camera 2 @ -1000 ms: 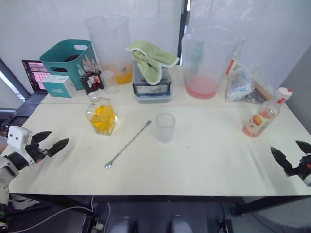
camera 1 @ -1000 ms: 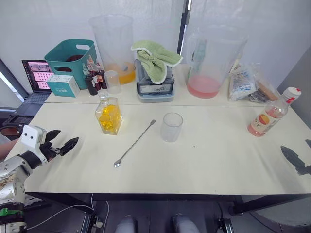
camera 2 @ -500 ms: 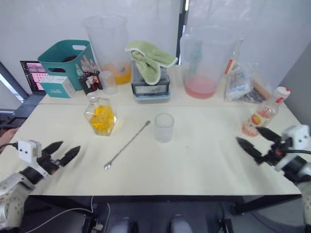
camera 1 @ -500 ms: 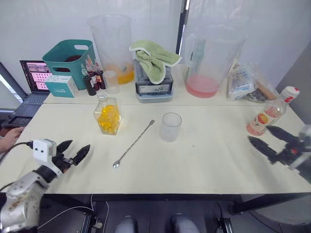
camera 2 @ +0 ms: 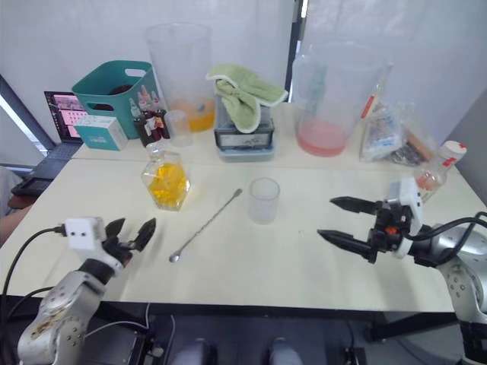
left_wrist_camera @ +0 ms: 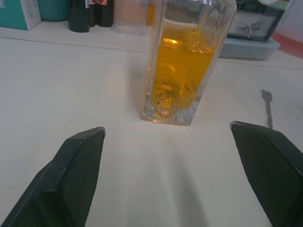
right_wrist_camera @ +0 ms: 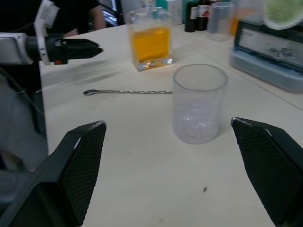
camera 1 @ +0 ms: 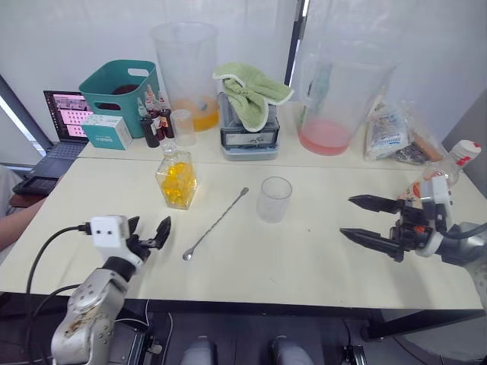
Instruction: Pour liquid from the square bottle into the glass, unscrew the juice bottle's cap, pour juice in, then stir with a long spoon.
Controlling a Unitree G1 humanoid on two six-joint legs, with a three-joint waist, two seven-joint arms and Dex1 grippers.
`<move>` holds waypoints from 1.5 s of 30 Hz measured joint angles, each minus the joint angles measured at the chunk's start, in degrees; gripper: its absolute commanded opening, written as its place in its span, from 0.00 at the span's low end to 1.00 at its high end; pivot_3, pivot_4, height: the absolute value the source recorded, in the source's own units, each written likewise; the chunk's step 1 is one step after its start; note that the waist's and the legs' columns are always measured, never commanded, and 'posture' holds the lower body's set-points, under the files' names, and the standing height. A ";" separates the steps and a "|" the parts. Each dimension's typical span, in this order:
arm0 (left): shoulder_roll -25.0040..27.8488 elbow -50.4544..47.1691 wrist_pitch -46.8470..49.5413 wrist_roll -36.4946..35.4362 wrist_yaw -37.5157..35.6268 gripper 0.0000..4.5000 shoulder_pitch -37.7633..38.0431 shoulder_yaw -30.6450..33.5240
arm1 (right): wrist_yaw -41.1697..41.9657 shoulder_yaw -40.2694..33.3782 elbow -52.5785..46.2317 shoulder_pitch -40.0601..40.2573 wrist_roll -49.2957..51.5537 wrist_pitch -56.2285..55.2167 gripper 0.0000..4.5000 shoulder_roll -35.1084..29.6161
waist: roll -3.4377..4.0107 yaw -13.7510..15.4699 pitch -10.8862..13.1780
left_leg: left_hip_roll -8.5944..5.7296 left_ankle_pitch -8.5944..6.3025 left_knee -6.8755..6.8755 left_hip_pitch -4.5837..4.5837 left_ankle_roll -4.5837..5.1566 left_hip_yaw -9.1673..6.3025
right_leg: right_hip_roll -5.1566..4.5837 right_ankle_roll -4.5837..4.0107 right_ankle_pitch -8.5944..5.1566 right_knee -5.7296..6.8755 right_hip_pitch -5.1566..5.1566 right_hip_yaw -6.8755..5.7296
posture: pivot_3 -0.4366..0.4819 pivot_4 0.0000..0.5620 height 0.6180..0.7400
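The square bottle point(camera 1: 176, 179) of yellow liquid stands upright at the table's left-middle. The empty glass point(camera 1: 274, 199) is at the centre, and the long spoon point(camera 1: 217, 223) lies slanted between them. At the right edge stands the juice bottle point(camera 2: 437, 171) with its white cap, partly behind my right arm. My left gripper point(camera 1: 150, 228) is open just above the table, short of the square bottle point(left_wrist_camera: 184, 61) and pointing at it. My right gripper point(camera 1: 347, 216) is open, empty, to the right of the glass point(right_wrist_camera: 199, 104) and aimed at it.
Along the back stand a teal basket point(camera 1: 114, 87), small dark bottles point(camera 1: 152, 122), a small cup point(camera 1: 181, 125), two large jugs point(camera 1: 186, 65) point(camera 1: 342, 91), a green cloth point(camera 1: 247, 87) on a scale and plastic bags point(camera 1: 388, 129). A laptop point(camera 1: 65, 114) sits far left. A person's arm point(camera 1: 15, 224) rests at the left edge.
Both arms have moved inward over the table, the left gripper toward the square bottle and the right toward the glass. Both remain open. The camera has shifted slightly.
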 measured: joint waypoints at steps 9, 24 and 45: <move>3.26 1.09 8.40 1.89 4.17 1.00 -10.17 -2.28 | 2.74 2.40 -0.37 -0.15 -2.44 -0.83 0.99 -0.57 | 0.00 -0.08 0.00 | -0.03 0.00 0.00 -0.02 0.00 -0.02 | 0.00 0.01 0.01 -0.01 -0.02 0.00 | 0.48 0.27 1.00; 3.82 16.41 8.11 9.69 4.26 1.00 -26.02 -9.10 | 0.13 2.34 -5.49 3.62 -3.46 -1.71 0.99 0.36 | -0.02 0.00 0.01 | -0.09 0.00 0.00 -0.08 0.00 -0.10 | -0.02 0.03 0.02 -0.01 -0.03 -0.01 | 0.48 0.27 1.00; -0.19 33.79 -1.61 16.46 4.14 0.66 -36.89 -10.02 | -4.03 2.39 -7.59 4.76 -3.48 -1.70 1.00 1.65 | -0.03 0.78 0.02 | -0.21 0.04 0.01 -0.12 -0.04 -0.27 | -0.06 0.11 0.07 0.03 0.00 -0.02 | 0.48 0.27 1.00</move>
